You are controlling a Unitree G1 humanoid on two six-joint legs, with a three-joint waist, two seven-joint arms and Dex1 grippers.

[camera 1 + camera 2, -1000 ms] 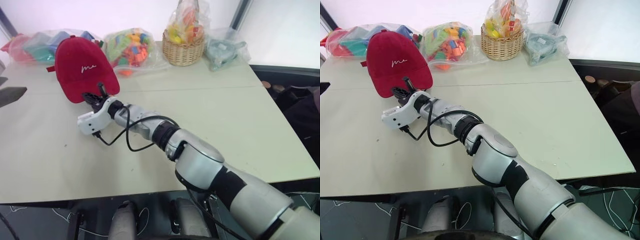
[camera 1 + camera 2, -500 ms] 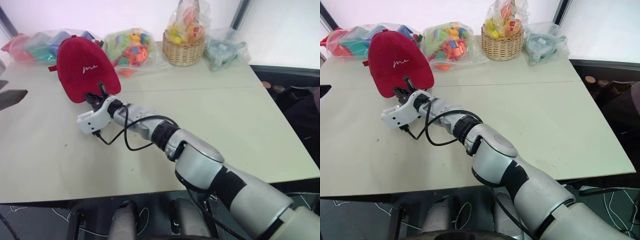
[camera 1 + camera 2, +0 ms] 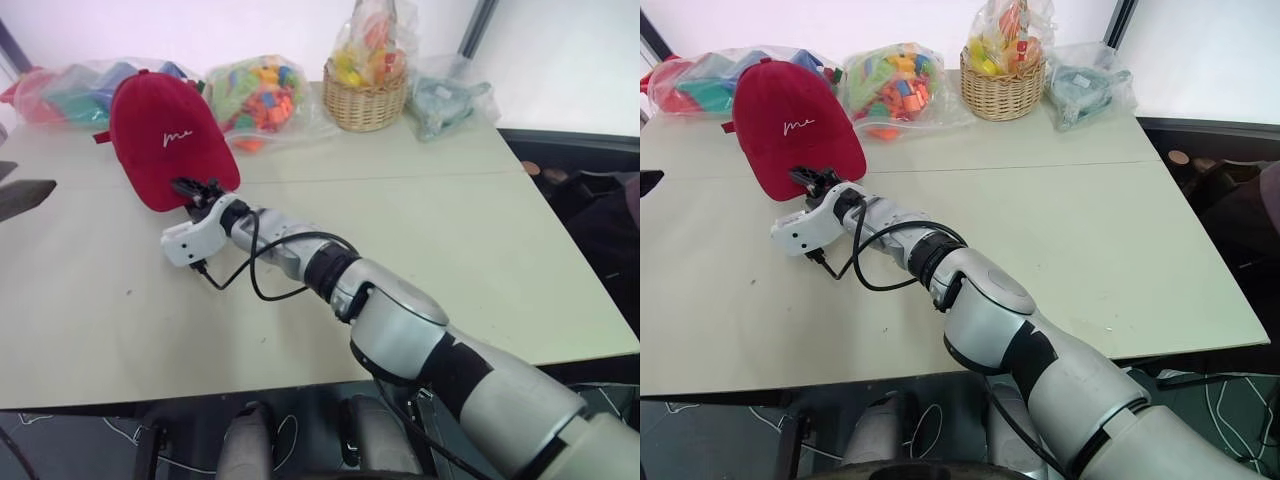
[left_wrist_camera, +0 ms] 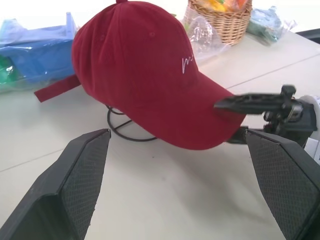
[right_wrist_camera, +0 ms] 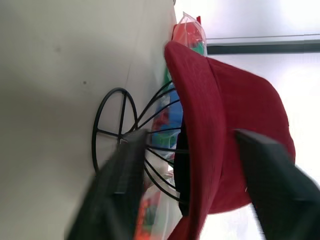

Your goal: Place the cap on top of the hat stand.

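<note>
The dark red cap sits over the black wire hat stand at the table's back left, its brim pointing towards me. My right gripper reaches to the brim's front edge and is open. In the right wrist view one finger stands on each side of the brim, clear of it. The stand's base ring rests on the table under the cap. To the left of the cap, my left gripper is open and holds nothing.
Along the table's back edge stand a wicker basket of bagged toys, a bag of coloured blocks, a greenish bag and more bags behind the cap. A black cable loops from my right wrist.
My right gripper has gone from shut on the brim to open, its fingers now apart. The cap rocked slightly and settled on the stand. The left arm has not moved.
</note>
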